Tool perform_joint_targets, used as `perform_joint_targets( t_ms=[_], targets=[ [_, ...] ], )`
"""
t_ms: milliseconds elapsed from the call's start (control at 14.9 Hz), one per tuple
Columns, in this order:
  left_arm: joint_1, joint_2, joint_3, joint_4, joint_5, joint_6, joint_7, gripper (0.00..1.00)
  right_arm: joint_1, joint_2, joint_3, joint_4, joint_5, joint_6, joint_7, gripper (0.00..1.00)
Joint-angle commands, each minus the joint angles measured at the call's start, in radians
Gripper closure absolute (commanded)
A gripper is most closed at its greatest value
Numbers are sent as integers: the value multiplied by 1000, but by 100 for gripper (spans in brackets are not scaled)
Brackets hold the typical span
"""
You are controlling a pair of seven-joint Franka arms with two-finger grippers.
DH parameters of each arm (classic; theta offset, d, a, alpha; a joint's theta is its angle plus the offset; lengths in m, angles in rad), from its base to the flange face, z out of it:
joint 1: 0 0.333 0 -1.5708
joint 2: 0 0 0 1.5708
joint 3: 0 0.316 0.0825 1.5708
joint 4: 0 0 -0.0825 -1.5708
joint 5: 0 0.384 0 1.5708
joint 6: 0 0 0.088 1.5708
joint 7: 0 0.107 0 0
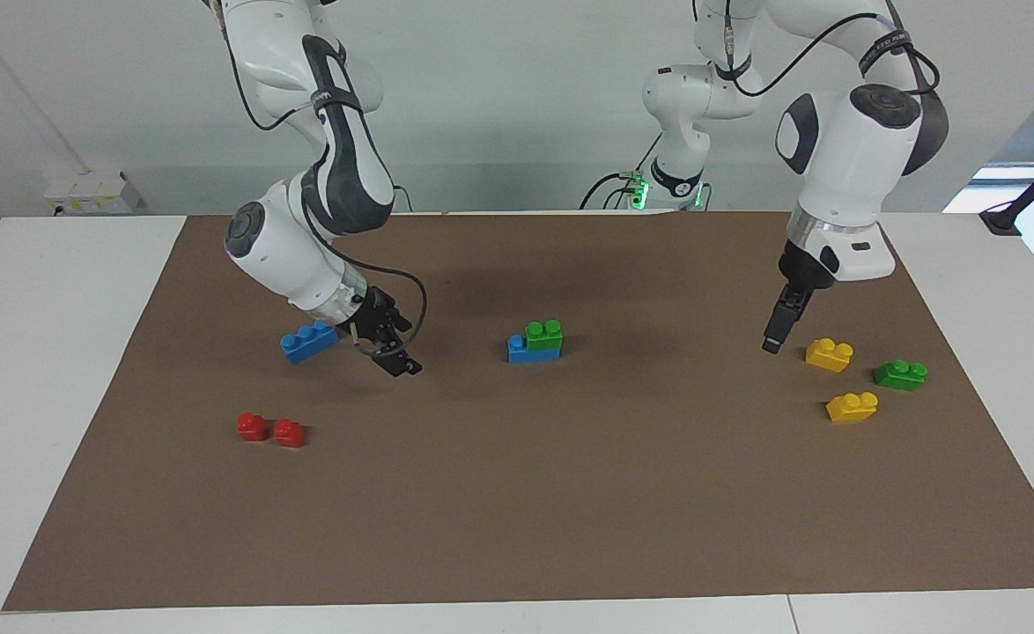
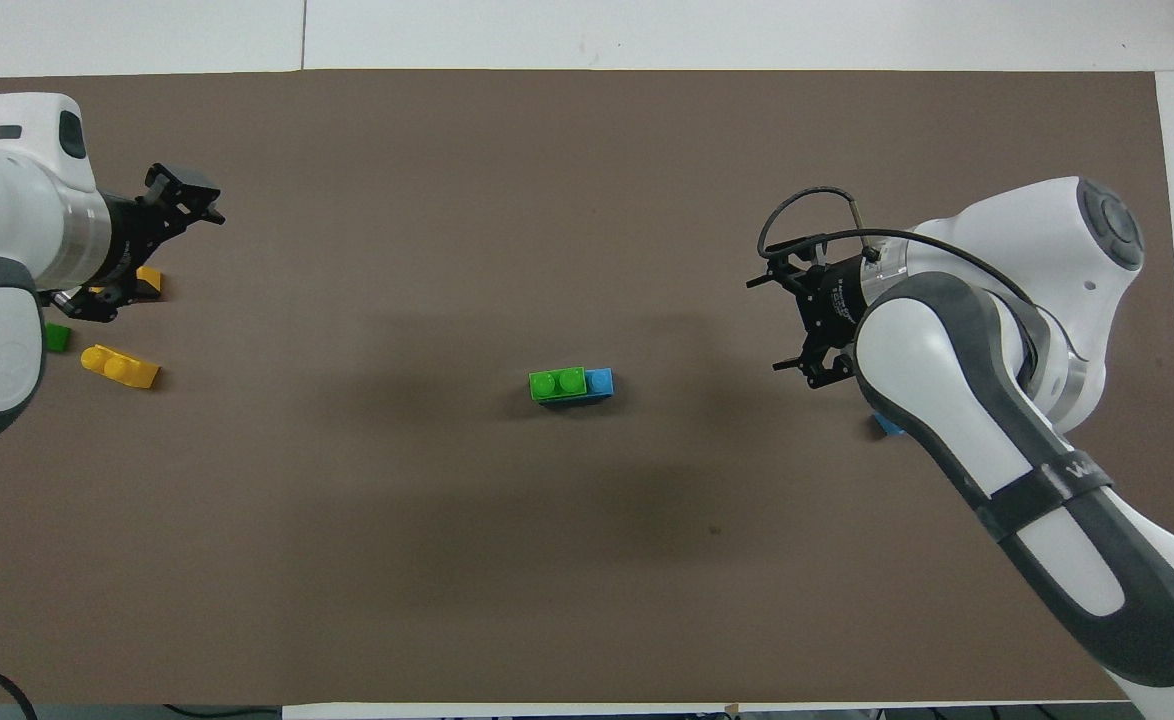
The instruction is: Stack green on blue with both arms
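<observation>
Green (image 1: 543, 335) sits on blue (image 1: 521, 350) (both grippers apparently empty, raised).

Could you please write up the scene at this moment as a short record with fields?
stack: green brick sits on blue brick mid-mat, covering two studs, one blue stud bare
left gripper: empty, over the mat beside a yellow brick
right gripper: open, empty, beside the second blue brick
other bricks: second yellow, darker green, two red
surface: brown mat
</observation>
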Motion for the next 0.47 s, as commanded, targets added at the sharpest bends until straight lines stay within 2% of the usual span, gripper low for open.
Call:
perform_joint_targets(
  t_ms=[0,201,402],
  targets=[
    [33,-5,-4,67,-20,-108,262,0,-45,-32,9,66,-55,-100,-48,2],
    [49,-11,-1,93,-20,-169,453,0,-71,-55,9,127,-121,-184,-114,2],
    [56,-34,2,124,-20,-236,616,0,-78,-127,9,134,-191,-235,-205,2]
  ],
)
